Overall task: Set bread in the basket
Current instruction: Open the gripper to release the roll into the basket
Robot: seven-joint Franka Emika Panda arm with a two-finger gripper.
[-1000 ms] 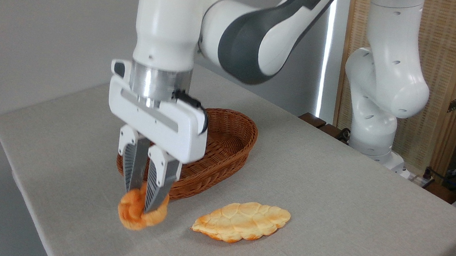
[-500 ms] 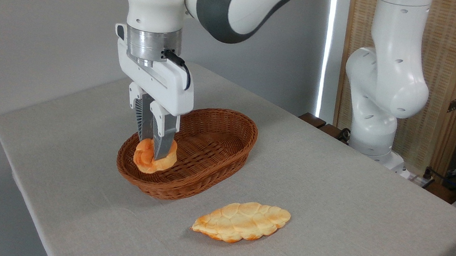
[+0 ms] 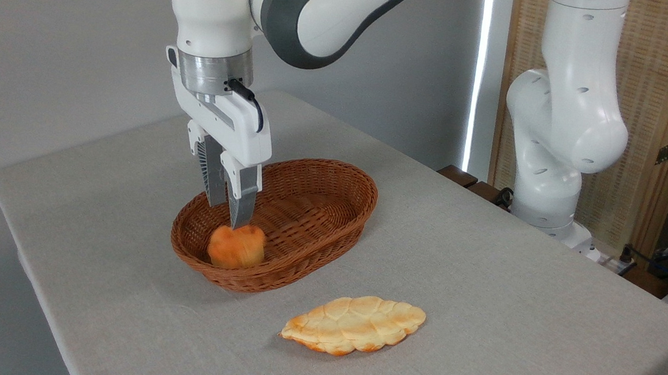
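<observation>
In the near end of the basket (image 3: 335,178) the bread (image 3: 236,246) sits low against the wicker wall, under the rim. Gripper (image 3: 229,211) hangs just above it, jaws well apart and holding nothing; fingertips look nearly touching the bun's top, can't tell if there's contact. My worries: if a fingertip is snagged in the bread, a lift drags the bun out; a sideways exit could clip the rim and shove the basket toward the flat loaf (image 3: 352,324).
</observation>
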